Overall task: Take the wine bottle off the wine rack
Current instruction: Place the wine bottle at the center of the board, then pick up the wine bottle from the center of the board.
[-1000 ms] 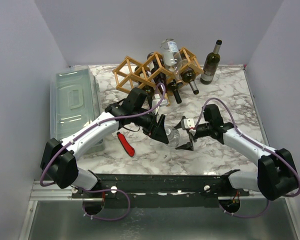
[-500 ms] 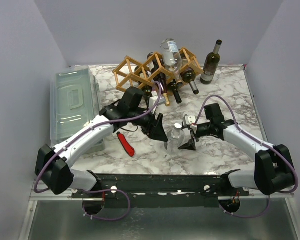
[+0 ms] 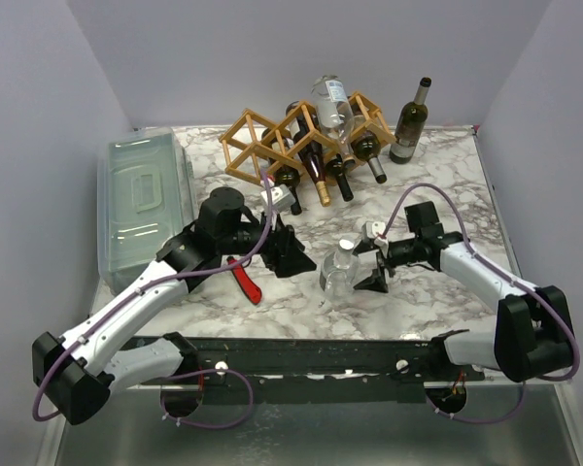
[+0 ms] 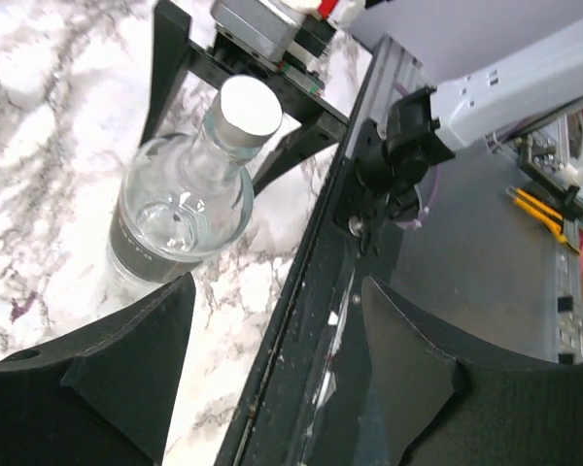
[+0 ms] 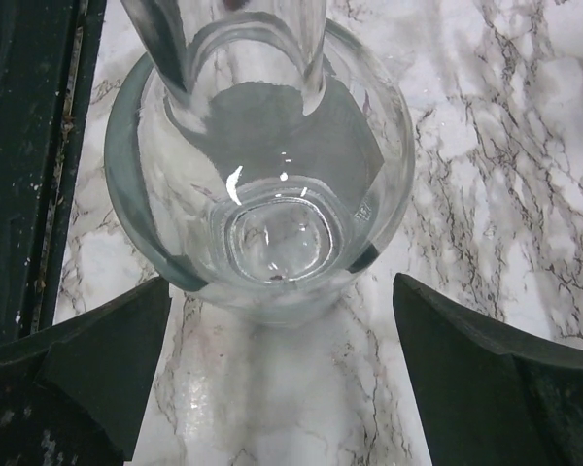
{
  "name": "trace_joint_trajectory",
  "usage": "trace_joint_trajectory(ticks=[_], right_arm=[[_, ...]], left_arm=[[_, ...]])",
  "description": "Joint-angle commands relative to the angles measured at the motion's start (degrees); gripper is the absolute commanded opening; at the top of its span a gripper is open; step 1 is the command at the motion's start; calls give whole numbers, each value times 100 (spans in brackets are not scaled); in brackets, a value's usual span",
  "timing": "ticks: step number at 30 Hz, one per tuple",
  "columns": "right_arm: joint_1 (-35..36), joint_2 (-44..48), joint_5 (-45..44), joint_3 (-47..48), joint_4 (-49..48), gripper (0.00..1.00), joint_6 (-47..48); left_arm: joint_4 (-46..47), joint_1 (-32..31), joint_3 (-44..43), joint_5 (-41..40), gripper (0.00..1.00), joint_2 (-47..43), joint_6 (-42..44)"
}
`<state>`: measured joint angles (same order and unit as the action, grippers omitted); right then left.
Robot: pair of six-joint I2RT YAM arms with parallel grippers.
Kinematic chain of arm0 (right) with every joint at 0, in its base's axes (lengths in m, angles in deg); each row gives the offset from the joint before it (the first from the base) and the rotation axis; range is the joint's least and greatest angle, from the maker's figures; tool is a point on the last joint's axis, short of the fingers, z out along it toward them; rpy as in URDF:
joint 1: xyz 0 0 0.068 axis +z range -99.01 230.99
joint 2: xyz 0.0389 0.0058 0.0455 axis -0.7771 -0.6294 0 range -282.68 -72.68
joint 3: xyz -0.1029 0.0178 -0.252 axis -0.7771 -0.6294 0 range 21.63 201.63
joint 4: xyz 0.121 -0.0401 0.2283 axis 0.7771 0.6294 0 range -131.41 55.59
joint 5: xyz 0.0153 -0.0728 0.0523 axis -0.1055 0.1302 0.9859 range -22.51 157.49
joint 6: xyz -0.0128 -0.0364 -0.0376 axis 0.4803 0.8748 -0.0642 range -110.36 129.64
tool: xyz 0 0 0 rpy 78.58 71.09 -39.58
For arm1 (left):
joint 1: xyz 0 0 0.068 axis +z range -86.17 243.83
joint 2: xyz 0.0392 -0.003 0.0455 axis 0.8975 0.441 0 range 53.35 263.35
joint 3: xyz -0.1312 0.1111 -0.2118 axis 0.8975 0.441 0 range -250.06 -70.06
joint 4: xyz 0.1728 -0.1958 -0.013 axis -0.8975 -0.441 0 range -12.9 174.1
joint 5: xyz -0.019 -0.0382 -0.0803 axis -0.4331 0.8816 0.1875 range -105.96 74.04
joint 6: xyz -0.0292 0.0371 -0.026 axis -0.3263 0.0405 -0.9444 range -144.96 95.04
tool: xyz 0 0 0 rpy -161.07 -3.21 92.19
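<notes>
Right gripper (image 3: 366,264): jaws spread wide, clamped on nothing. The wrist view shows a finger on either side of the clear glass bottle (image 3: 338,272), with marble visible between each finger and the glass. No contact.

Left gripper (image 3: 290,258): jaws apart and empty, near the bottle on its left side. The bottle lies beyond the fingertips in that wrist view, not between them.

Key relation: the bottle stands on the desk (image 3: 428,194) between the two grippers. Its long axis is vertical, cap up. The right gripper is the nearer, with the bottle just ahead of its open jaws. Judgement: this is the task's bottle, already off the wine rack (image 3: 272,146) and set down. Any next move would be a straight retreat that avoids bumping the glass.

Contents: the bottle is see-through to its base. It looks empty, but I cannot rule out clear liquid.

Beyond the bottle, toward the far wall:
- The rack holds several dark bottles (image 3: 342,183) in its cells, necks pointing back toward the bottle.
- A second clear bottle (image 3: 332,105) lies on top of the rack.
- An upright dark wine bottle (image 3: 409,126) stands far-right of the bottle.

Far left of the bottle is a lidded plastic bin (image 3: 146,199), contents not discernible. A red-handled tool (image 3: 245,282) lies left of the bottle, past the left gripper.
</notes>
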<state>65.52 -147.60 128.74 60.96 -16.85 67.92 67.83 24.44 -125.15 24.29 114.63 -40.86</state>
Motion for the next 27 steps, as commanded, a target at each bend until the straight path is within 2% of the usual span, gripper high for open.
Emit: trace_joint_trajectory(ticks=[1,7,10,13,16,21,27], right_arm=[[-144,311,70,223,311,99,-103],[-277,650,-98,572,705,99,-229],[-279,909,-289,780,778,100,-512],[-271,956,-313,1165,1260,100,-511],[-276,935,-213,1544,1644,99,-663],[-279,903,331,1845,1561,99,-1286],[-222,726,686,2019,1523,99,-1397]], left_arm=[[633,1,294,-712,72,-417,-254],[887,33,719,-1565,81,-1247,-568],[925,33,867,-2156,99,-1810,-652],[1040,46,1122,-2719,99,-2436,-760],[1082,68,1283,-2868,99,-2844,-711],[1064,81,1431,-2830,99,-3173,-668],[1065,81,1651,-2870,99,-3440,-677]])
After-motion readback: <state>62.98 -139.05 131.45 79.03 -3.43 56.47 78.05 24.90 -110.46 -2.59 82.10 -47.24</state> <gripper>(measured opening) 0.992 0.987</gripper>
